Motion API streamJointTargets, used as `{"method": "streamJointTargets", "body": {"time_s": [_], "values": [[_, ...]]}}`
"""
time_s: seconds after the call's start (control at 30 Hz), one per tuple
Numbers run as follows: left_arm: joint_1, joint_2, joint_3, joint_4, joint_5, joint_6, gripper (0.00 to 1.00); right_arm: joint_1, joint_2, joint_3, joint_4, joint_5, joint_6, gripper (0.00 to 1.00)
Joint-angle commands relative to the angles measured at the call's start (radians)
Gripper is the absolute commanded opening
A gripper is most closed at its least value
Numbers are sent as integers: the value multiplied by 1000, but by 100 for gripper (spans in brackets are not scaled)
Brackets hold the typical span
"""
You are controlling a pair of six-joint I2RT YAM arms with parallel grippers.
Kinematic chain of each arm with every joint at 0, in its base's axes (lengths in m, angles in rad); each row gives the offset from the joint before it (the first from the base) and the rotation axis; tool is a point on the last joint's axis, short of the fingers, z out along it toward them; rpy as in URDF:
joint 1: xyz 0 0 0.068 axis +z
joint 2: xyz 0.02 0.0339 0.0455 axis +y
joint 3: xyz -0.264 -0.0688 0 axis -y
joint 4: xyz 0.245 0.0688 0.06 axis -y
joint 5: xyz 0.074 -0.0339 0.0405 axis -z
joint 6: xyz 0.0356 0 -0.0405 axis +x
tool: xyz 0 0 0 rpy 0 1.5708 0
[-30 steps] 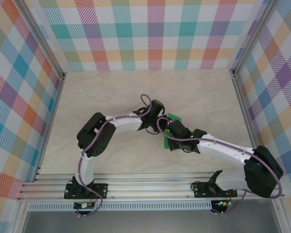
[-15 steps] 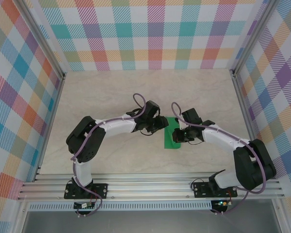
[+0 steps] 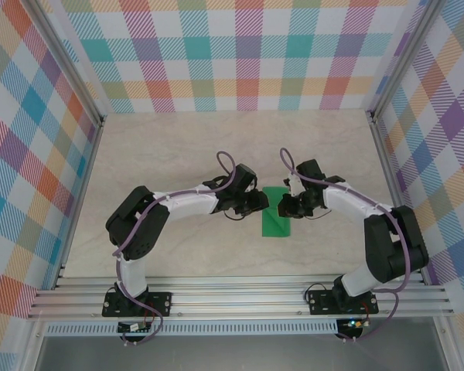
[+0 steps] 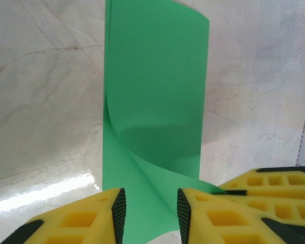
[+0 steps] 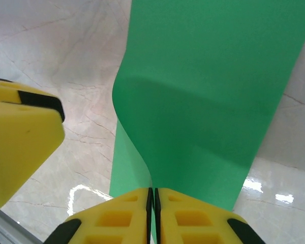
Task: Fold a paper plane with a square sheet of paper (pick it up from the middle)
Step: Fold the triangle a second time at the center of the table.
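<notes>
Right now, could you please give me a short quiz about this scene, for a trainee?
1. True or false: the left hand has its jaws open, with nothing between them.
2. Which one pinches the paper? A: the left hand. B: the right hand.
3. Fill in: the paper's colour is ___.
Key: 1 true; 2 B; 3 green.

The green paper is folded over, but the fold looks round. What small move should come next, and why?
Probably close the left end effector on the square sheet of paper: it stands open beside the curved layers, while the right end effector pinches the sheet from the other side.
</notes>
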Motion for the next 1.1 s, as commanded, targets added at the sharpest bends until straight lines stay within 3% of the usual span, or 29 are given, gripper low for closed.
{"method": "streamJointTargets", "body": {"time_s": [0.0,1.07], "values": [[-14,22,35,-6,30,20,33,-6,31,38,-52,8,-25,13],[-52,95,76,43,56,1,24,-26,194,147,-85,76,-62,13]]}}
